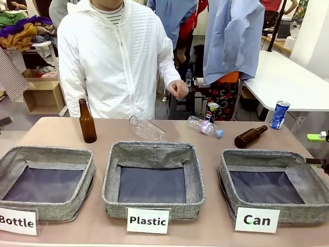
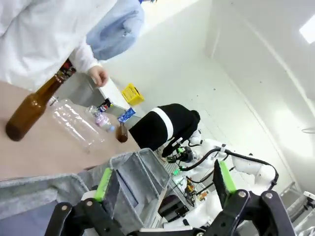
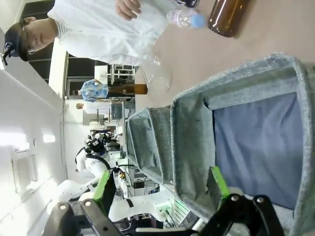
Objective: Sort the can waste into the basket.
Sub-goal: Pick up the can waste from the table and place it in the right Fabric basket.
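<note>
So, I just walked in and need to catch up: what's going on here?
Nothing is sorted yet. The Can basket, Plastic bin and Bottle bin are all empty. The blue can and the smaller dark can stand at the table's far side among bottles. The left gripper and right gripper are open, holding nothing; the person's hand is off the table.

Brown glass bottle [image 1: 87, 122] upright on table [image 1: 51, 129], behind "Bottle" bin [image 1: 47, 153]. Large clear plastic bottle [image 1: 147, 127] on its side behind "Plastic" bin [image 1: 154, 148]. Small blue-capped bottle [image 1: 204, 126] lying further right, second brown bottle [image 1: 250, 136] lying near it. White-jacketed person [image 1: 115, 56] opposite.
</note>
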